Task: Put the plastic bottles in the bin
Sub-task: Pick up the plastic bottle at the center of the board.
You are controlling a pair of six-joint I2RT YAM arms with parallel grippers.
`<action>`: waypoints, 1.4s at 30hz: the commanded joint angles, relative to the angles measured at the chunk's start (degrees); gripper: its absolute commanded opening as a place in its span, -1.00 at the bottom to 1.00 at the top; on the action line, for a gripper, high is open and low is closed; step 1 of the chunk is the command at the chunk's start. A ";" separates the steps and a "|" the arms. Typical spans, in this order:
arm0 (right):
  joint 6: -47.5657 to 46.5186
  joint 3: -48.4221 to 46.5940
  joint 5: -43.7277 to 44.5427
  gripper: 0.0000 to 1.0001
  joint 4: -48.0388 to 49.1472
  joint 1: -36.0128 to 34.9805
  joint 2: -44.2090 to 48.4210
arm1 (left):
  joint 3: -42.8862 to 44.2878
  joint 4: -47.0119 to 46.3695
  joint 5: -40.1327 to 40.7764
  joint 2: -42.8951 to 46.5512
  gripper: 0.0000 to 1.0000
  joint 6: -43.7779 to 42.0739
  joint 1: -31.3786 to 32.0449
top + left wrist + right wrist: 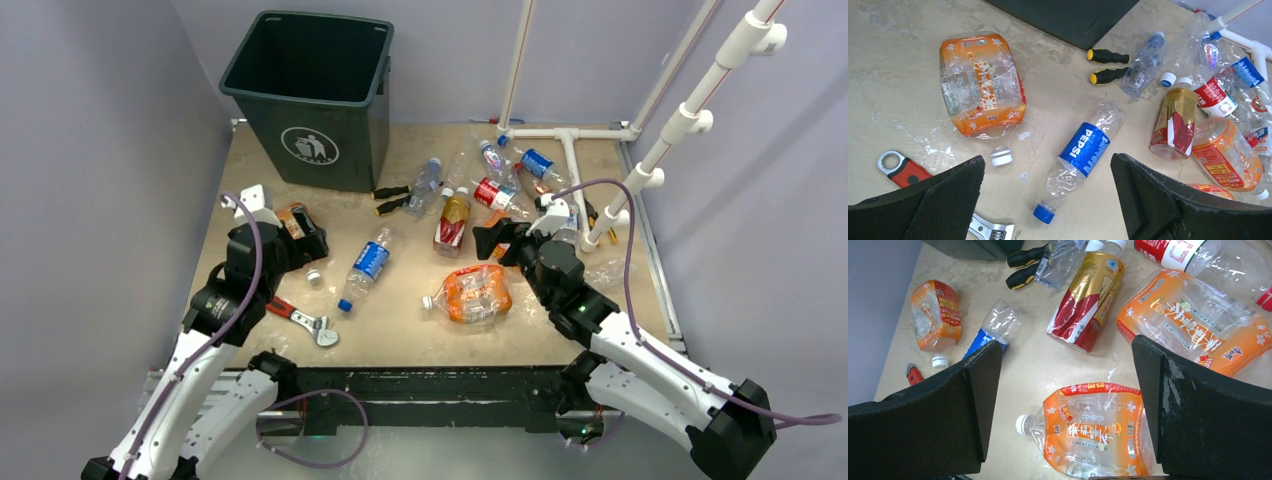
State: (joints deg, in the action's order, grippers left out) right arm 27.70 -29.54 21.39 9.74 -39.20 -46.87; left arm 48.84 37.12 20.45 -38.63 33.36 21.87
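Top external view: nearest the arm bases, a strip of bare table [400,338] runs along the front edge, with only a red-handled wrench [300,320] lying at its left end. Beyond it, a crushed orange bottle [470,293] lies right of centre. A Pepsi bottle [368,265] lies slanted left of centre, blue cap toward the front. The left gripper [1047,160] hangs near the left edge with its fingers spread wide and nothing between them; another flattened orange bottle [291,218] lies just beside it. The right gripper [1066,342] is likewise spread and empty, above the crushed orange bottle. Farther back lie a gold-and-red bottle [453,222] and two screwdrivers [392,198]. More bottles [510,178] crowd against a white pipe frame [575,135] at the far right. The bin [350,130] stands upright at the far left corner, mouth open, with bare tabletop in front of it.
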 commanded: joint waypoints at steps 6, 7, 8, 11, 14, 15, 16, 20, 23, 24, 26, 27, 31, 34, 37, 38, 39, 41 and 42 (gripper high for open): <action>-4.60 -0.82 -10.11 0.98 1.28 0.07 1.61 | 0.57 -3.19 -3.21 1.58 0.96 -0.15 -0.25; -4.85 -0.77 -10.28 0.98 1.22 0.01 1.76 | 0.46 -3.41 -3.41 1.55 0.96 -0.07 -0.25; -4.98 -0.82 -10.26 0.98 0.87 0.00 1.74 | 0.36 -3.58 -3.52 1.54 0.96 -0.08 -0.25; -4.99 -1.03 -10.47 0.98 -0.36 0.03 1.25 | -0.84 -3.98 -3.53 2.03 0.96 -0.59 -0.25; -4.24 -0.43 -10.09 0.98 -1.04 0.01 0.99 | -2.16 -4.19 -2.97 2.96 0.96 -0.78 -0.25; -3.79 -0.23 -9.72 0.98 -1.34 0.00 0.93 | -2.19 -4.20 -2.88 3.17 0.96 -0.76 -0.25; -3.22 -0.05 -9.45 0.98 -2.01 0.00 0.86 | -2.17 -4.14 -2.91 3.32 0.96 -0.83 -0.25; -0.91 1.40 -11.83 0.98 -4.02 -0.04 0.11 | -2.29 -4.24 -3.24 3.64 0.96 -1.00 -0.26; 2.40 3.55 -15.31 0.95 -4.34 -0.16 -1.29 | -2.43 -4.74 -4.09 3.82 0.97 -1.26 -0.25; 3.43 4.20 -15.44 0.94 -4.64 -0.36 -1.70 | -2.53 -4.92 -4.68 3.83 0.97 -1.35 -0.25; 5.53 4.93 -13.96 0.93 -5.95 -0.75 -2.81 | -2.73 -5.35 -5.95 3.87 0.97 -1.62 -0.25; 6.99 5.07 -12.27 0.94 -7.22 -0.86 -3.25 | -2.89 -5.64 -6.80 4.03 0.97 -1.77 -0.25; 15.38 5.20 -4.04 0.98 -14.65 -0.88 -2.20 | -3.78 -7.31 -10.97 4.35 0.97 -2.33 -0.25; 18.02 6.16 -0.96 0.97 -17.12 -0.88 1.02 | -4.29 -8.28 -13.70 4.08 0.97 -2.38 -0.25; 19.93 6.01 0.61 0.98 -18.95 -0.79 0.69 | -4.67 -9.91 -19.57 2.26 0.97 -1.48 -0.25; 21.00 5.66 1.29 0.98 -19.80 -0.79 -0.26 | -5.16 -10.82 -22.51 1.38 0.97 -0.58 -0.25; 21.91 5.19 1.83 0.98 -20.82 -0.79 -1.15 | -5.91 -11.43 -25.01 0.58 0.97 0.52 -0.25; 23.28 4.77 2.85 0.98 -21.96 -0.79 -1.69 | -7.78 -13.26 -27.80 0.05 0.99 2.60 -0.04; 23.76 4.92 3.33 0.98 -22.17 -0.79 -1.31 | -8.74 -14.04 -28.16 0.56 0.99 3.39 0.21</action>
State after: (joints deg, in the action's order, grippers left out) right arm 46.39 -23.77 20.43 -7.79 -40.01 -47.46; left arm 43.46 28.12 0.91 -37.32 33.26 21.87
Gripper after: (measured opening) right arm 0.987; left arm 0.990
